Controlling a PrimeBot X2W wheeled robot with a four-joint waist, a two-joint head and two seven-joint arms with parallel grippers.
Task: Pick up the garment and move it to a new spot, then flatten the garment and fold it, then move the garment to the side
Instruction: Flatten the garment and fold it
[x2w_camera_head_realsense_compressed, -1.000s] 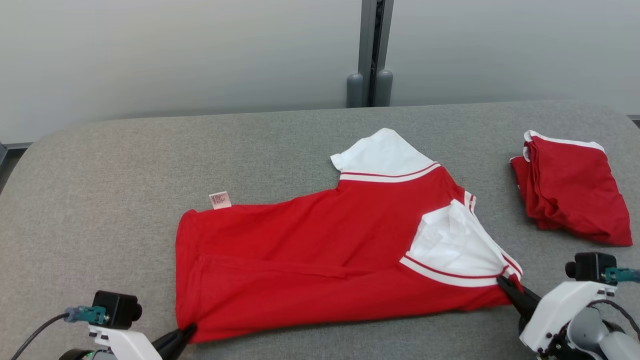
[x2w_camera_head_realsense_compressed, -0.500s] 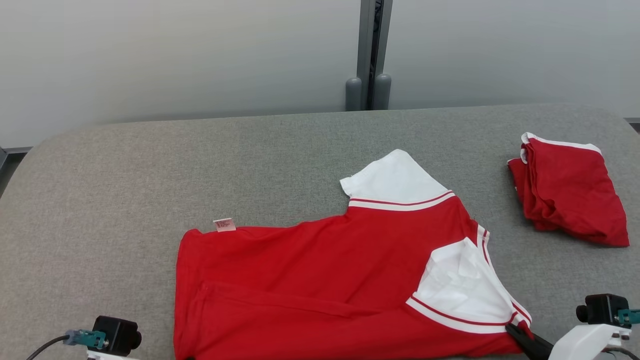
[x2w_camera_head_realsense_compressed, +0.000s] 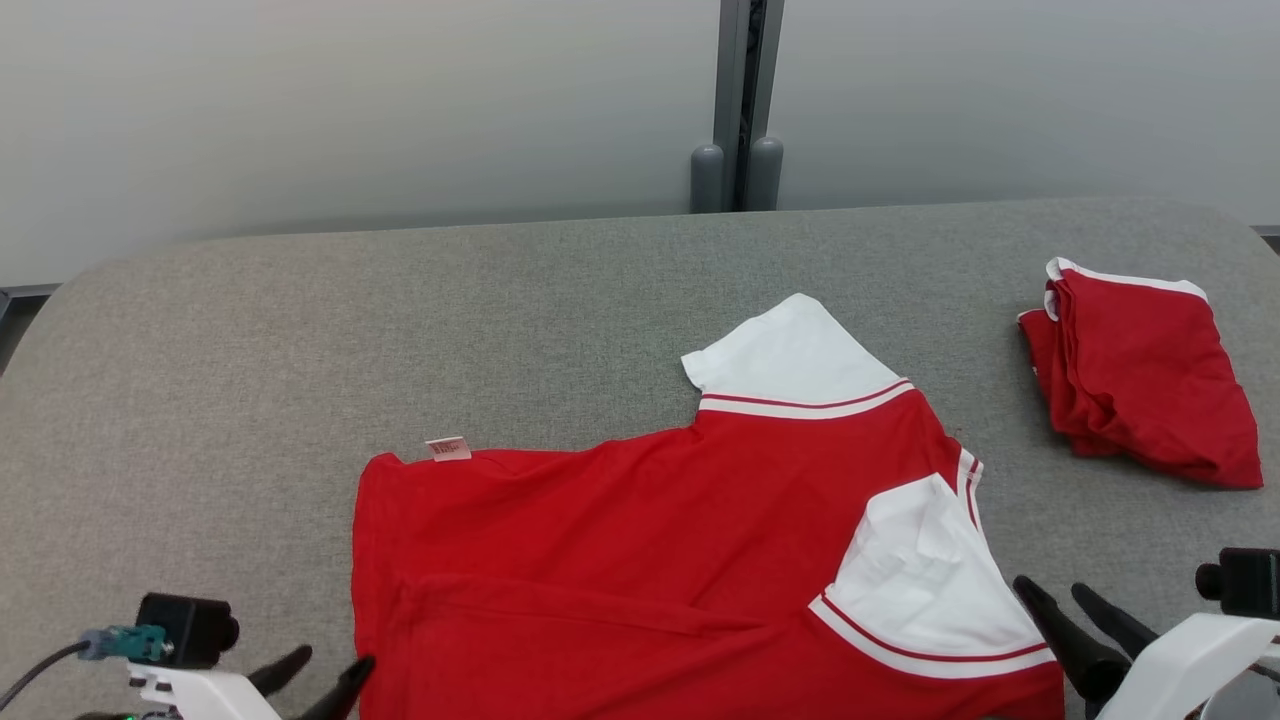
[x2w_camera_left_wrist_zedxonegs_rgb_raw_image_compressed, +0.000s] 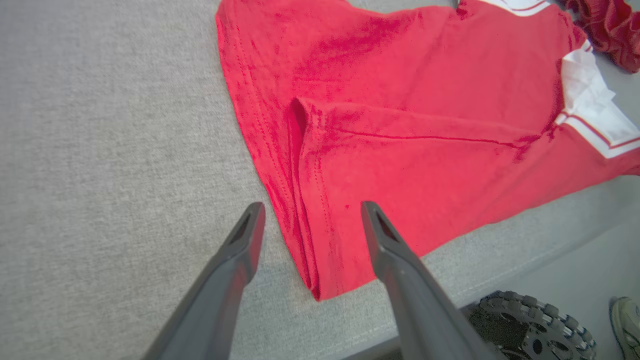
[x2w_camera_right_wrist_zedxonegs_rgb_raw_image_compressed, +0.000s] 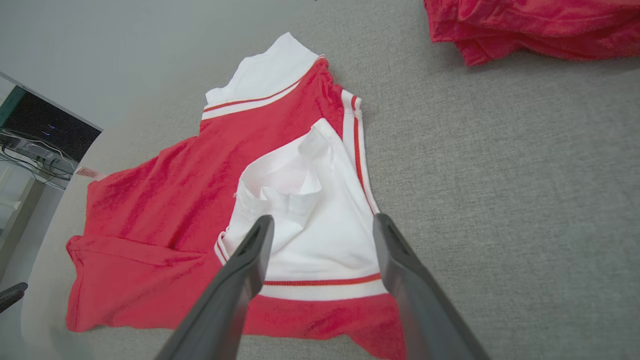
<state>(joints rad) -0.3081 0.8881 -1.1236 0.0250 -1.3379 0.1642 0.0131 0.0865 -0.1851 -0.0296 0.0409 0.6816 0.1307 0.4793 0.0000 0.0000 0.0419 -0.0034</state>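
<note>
The garment (x2w_camera_head_realsense_compressed: 650, 560) lies spread on the grey worktop (x2w_camera_head_realsense_compressed: 400, 330), to the left of the folded red pile (x2w_camera_head_realsense_compressed: 1140, 380) and clear of it, a little nearer the robot. Both tools stand wide open with nothing in them. The right tool (x2w_camera_head_realsense_compressed: 1051, 586) hangs nearer the robot than the pile, by the white sleeve (x2w_camera_head_realsense_compressed: 925, 570). The left tool (x2w_camera_head_realsense_compressed: 333, 658) is far to the pile's left, at the hem corner (x2w_camera_left_wrist_zedxonegs_rgb_raw_image_compressed: 317, 295). The cloth isn't flat: a long ridge (x2w_camera_left_wrist_zedxonegs_rgb_raw_image_compressed: 400, 136) runs across the body where a flap is doubled over, and the sleeve is rumpled. I'd worry that folding now would press those wrinkles in. The hem corner also sits close to the worktop's front edge, so a tug towards the robot could slide it off. A careless sweep rightwards might knock into the pile.
</note>
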